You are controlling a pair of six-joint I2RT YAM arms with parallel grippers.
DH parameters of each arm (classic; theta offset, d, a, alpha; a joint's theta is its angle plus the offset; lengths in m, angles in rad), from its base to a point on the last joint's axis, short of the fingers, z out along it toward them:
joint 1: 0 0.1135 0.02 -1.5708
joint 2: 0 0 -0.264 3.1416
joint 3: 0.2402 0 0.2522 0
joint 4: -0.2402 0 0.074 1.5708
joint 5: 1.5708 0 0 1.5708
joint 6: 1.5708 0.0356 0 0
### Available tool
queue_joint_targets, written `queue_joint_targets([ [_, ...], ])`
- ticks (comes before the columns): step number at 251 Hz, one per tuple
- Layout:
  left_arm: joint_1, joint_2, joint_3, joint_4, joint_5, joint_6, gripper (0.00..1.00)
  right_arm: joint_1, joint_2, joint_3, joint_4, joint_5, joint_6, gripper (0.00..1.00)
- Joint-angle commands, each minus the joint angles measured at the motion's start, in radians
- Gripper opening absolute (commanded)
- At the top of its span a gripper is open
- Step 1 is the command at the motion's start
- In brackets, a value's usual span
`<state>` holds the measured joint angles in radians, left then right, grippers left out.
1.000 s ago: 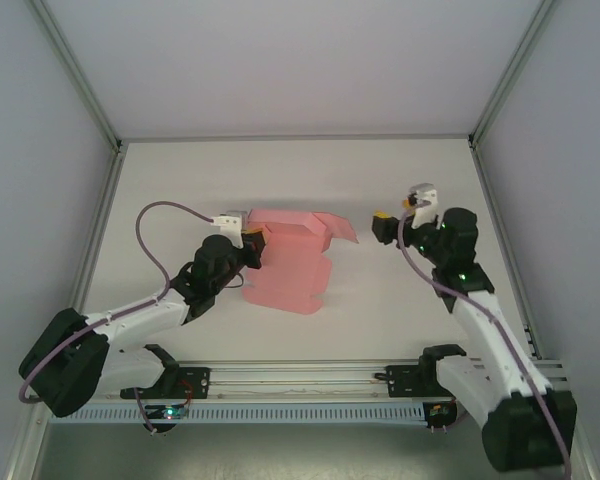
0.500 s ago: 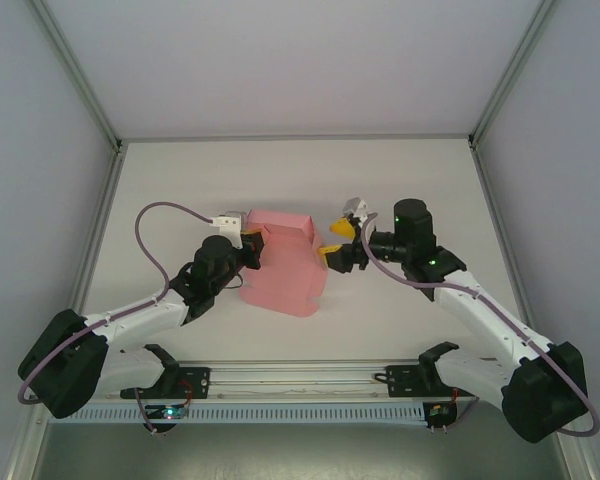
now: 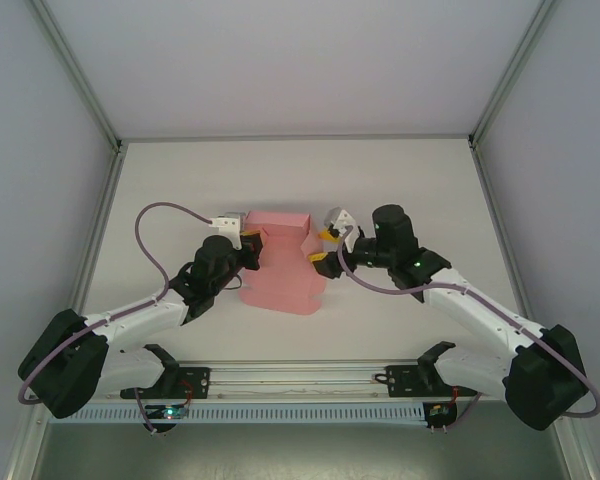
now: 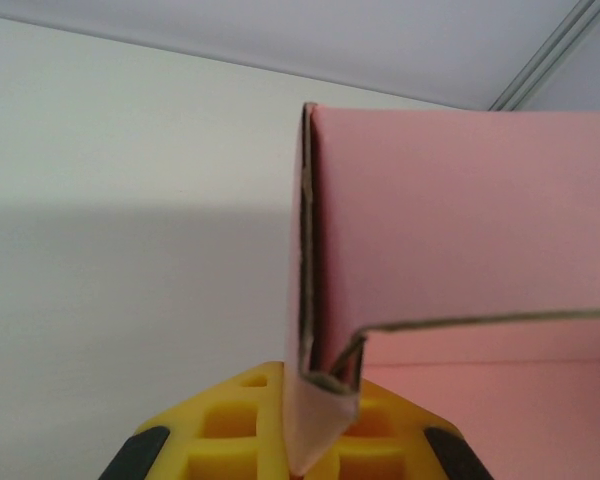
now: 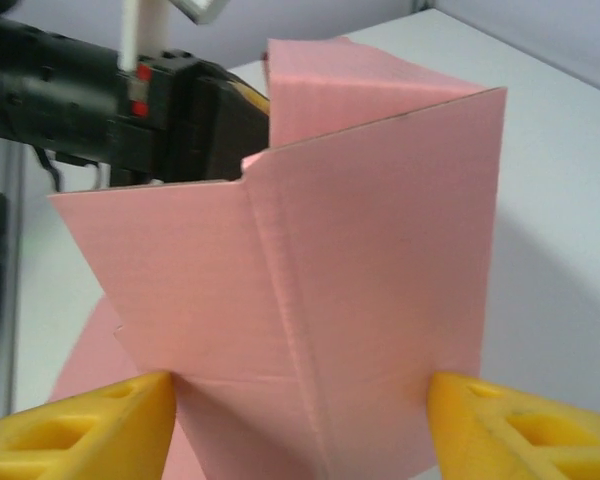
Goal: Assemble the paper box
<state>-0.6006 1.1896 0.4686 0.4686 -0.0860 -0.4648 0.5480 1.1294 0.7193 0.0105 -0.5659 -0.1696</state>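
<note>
So the white table point(image 3: 180, 180) has both arms reaching in toward the middle. The left arm point(image 3: 130, 320) lies low, stretched from its base up and to the right, with a purple cable point(image 3: 155, 225) looping over it. The right arm point(image 3: 480, 310) reaches the other way, angled up and left, with its wrist pointed at the work. Between them sits the pink paper box point(image 3: 285, 265), partly folded: one panel flat on the table, others standing up. The left gripper point(image 3: 252, 255) is at the box's left side, and its wrist camera shows it clamped tight on a folded card edge, pinched between the yellow pads point(image 4: 230, 430). The right gripper point(image 3: 323, 247) is at the box's right end, jaws spread wide, with a yellow finger point(image 5: 100, 415) on each side of the upright panels. Can't tell if they're actually touching the card.
</note>
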Motion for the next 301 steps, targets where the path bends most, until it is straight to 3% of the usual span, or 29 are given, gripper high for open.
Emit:
queue_joint_targets([
  [1, 0.005, 0.006, 0.020, 0.031, 0.050, -0.009, 0.00, 0.028, 0.038, 0.032, 0.067, 0.152, -0.006, 0.62],
  [34, 0.005, 0.020, 0.030, 0.028, 0.074, -0.003, 0.00, 0.080, 0.064, 0.011, 0.180, 0.347, 0.019, 0.58],
  [84, 0.005, 0.037, 0.039, 0.027, 0.080, -0.009, 0.00, 0.198, 0.100, -0.035, 0.404, 0.795, 0.006, 0.63],
  [99, 0.005, 0.041, 0.040, 0.028, 0.079, -0.013, 0.00, 0.228, 0.121, -0.034, 0.447, 0.896, -0.019, 0.57],
  [136, 0.004, 0.053, 0.046, 0.024, 0.067, -0.027, 0.00, 0.262, 0.195, 0.015, 0.432, 0.982, -0.052, 0.39],
  [162, 0.005, 0.060, 0.053, 0.009, 0.042, -0.040, 0.00, 0.283, 0.256, 0.064, 0.384, 1.071, -0.059, 0.16],
  [197, 0.002, 0.061, 0.059, -0.016, -0.010, -0.071, 0.00, 0.295, 0.307, 0.091, 0.389, 1.236, -0.013, 0.00],
  [219, -0.007, 0.061, 0.080, -0.076, -0.095, -0.109, 0.00, 0.304, 0.345, 0.112, 0.403, 1.429, 0.009, 0.00],
  [259, -0.033, 0.088, 0.157, -0.324, -0.413, -0.260, 0.00, 0.307, 0.434, 0.150, 0.459, 1.767, 0.009, 0.00],
  [301, -0.034, 0.145, 0.204, -0.567, -0.674, -0.399, 0.00, 0.263, 0.435, 0.180, 0.361, 1.841, 0.090, 0.00],
])
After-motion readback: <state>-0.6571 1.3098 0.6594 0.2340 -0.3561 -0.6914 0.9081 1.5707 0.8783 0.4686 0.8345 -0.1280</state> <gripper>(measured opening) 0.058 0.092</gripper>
